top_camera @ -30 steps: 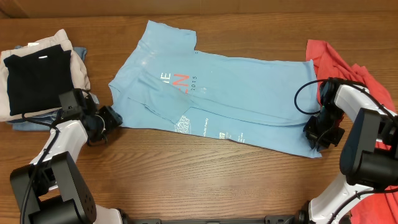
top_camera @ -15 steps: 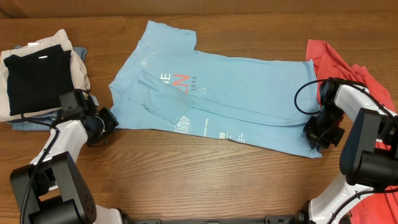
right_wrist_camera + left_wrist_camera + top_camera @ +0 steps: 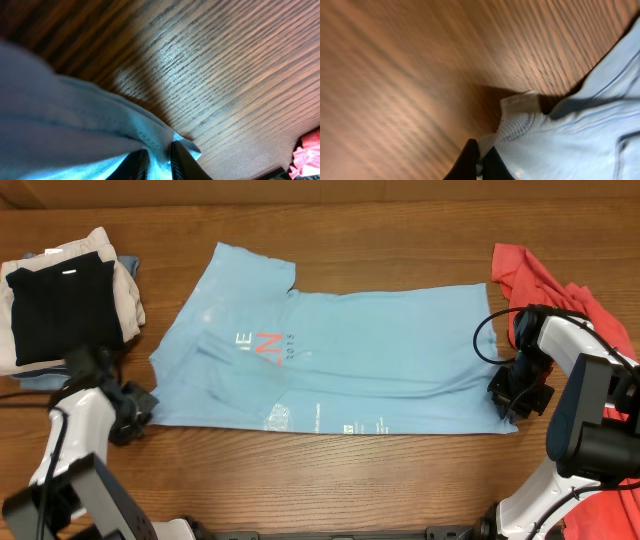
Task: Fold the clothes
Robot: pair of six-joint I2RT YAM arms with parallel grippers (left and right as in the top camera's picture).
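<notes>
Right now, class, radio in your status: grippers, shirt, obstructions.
Left gripper shut on T-shirt corner; right gripper part open at opposite corner. T-shirt spread flat between them. Red garment beside right end; nothing on top.

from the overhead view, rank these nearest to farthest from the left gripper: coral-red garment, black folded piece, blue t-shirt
1. blue T-shirt, its near-left corner pinched in the left gripper
2. black folded piece, just behind, on the left side
3. coral-red garment, far across at the right edge

Sky-blue T-shirt flat, sideways; coral-red garments rumpled beside its hem.
</notes>
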